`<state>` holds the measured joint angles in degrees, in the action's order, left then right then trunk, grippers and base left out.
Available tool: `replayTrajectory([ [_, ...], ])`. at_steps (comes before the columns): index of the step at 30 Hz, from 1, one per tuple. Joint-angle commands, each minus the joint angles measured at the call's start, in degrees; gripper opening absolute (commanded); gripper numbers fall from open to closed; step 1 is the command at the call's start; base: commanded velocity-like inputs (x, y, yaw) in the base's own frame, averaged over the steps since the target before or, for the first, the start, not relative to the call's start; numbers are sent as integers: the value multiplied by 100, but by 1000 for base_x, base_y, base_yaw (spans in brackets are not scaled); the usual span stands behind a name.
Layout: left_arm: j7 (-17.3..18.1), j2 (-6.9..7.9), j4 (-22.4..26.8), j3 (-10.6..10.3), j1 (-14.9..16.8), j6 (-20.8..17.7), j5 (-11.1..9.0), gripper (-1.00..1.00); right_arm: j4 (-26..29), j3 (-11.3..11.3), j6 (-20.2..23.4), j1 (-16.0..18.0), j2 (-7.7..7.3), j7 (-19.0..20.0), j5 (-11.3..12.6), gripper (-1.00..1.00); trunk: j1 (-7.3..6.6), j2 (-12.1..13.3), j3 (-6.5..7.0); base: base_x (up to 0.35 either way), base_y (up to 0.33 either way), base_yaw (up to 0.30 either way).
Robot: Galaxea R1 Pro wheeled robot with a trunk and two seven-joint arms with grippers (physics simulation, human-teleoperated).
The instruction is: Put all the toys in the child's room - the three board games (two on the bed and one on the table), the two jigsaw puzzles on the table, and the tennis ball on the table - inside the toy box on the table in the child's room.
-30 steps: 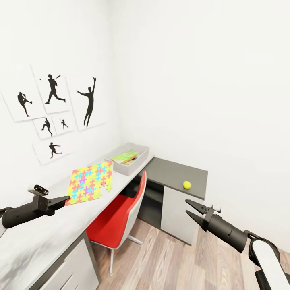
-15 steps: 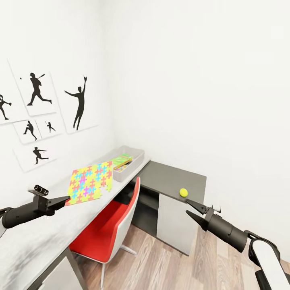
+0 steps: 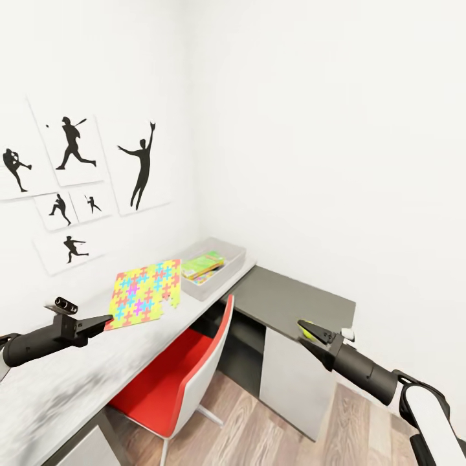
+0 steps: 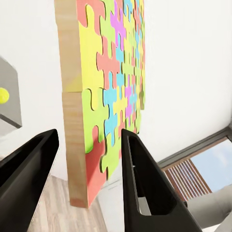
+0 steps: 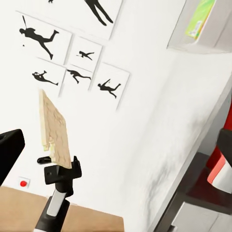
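The left gripper (image 3: pixel 102 321) pinches the jigsaw puzzle (image 3: pixel 145 291) by one edge, its fingers closed on the wooden backing. With so large a board held by so little, it may swing or slip free on the way to the toy box (image 3: pixel 217 286) at about 2 o'clock from it. It could also catch the rim instead of dropping in. At 4 o'clock from the box, the tennis ball (image 3: pixel 303 328) sits on the dark table (image 3: pixel 291 294) right behind the right gripper (image 3: pixel 309 333), whose jaws stand apart and empty, so a stray nudge could roll the ball off the edge.
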<state>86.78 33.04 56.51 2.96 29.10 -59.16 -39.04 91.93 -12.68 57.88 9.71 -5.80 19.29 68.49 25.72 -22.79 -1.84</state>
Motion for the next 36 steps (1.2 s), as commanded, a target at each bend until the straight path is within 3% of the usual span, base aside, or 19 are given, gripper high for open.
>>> replayTrajectory([
  [1, 15, 1, 0, -6, 8, -59, -6, -100, 0, -8, 21, 5, 0, 57, -54, 100, 6, -13, -14, 242, -194, 284],
  [13, 14, 1, 0, -6, 6, -52, -5, -100, 0, -23, 23, 5, -2, 43, -55, 100, 6, -13, -14, 242, -198, 285],
  [22, 14, -9, 0, -6, 6, -52, -6, -100, 17, -51, 173, 108, -137, 40, -38, 100, 6, -13, -20, 242, -199, 285],
  [36, 6, -19, -16, -6, 7, -52, -7, -100, 16, -46, 211, 283, -158, 32, -46, 100, 6, -13, -73, 231, -118, 275],
])
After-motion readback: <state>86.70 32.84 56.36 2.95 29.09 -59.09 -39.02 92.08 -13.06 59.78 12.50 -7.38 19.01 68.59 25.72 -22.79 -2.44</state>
